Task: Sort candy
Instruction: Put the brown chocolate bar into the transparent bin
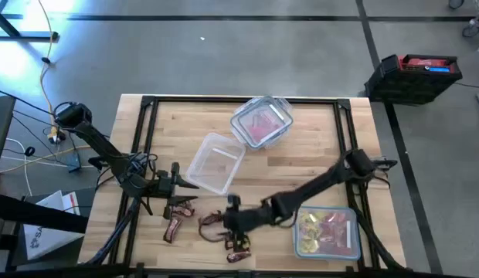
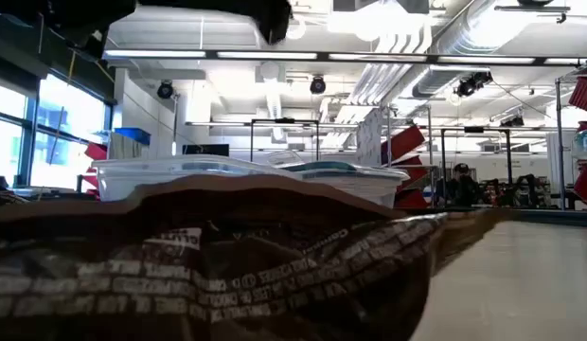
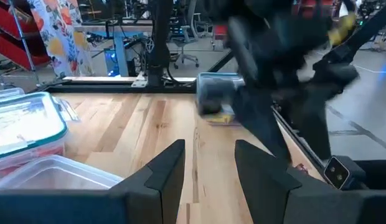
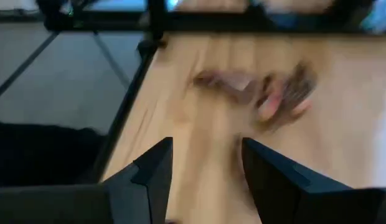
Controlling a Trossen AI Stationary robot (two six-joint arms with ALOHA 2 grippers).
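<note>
The wooden table (image 1: 301, 154) carries three clear containers. The empty container (image 1: 215, 162) lies at the table's centre. Behind it sits a lidded container (image 1: 261, 121) with red packets inside. A third container (image 1: 326, 232) at the near right edge holds yellow packets (image 1: 309, 228) and pink ones.

The right arm (image 1: 317, 189) reaches across the near part of the table toward its left. The right gripper (image 1: 230, 207) hangs over the loose candy. In the right wrist view its fingers (image 4: 152, 171) stand apart with bare table between them and hold nothing; blurred candy (image 4: 268, 93) lies ahead of them.

The left arm (image 1: 108, 154) extends from the far left. The left gripper (image 1: 176, 176) sits just beside the near left corner of the empty container. In the left wrist view its fingers (image 3: 168, 171) are parted and hold nothing.

Dark brown bars (image 1: 180, 208) lie scattered near the front edge between the two grippers. One (image 1: 172, 229) lies nearer the left, another (image 1: 238, 251) at the very front. In the low view, one brown wrapper (image 2: 208, 265) fills the foreground.
</note>
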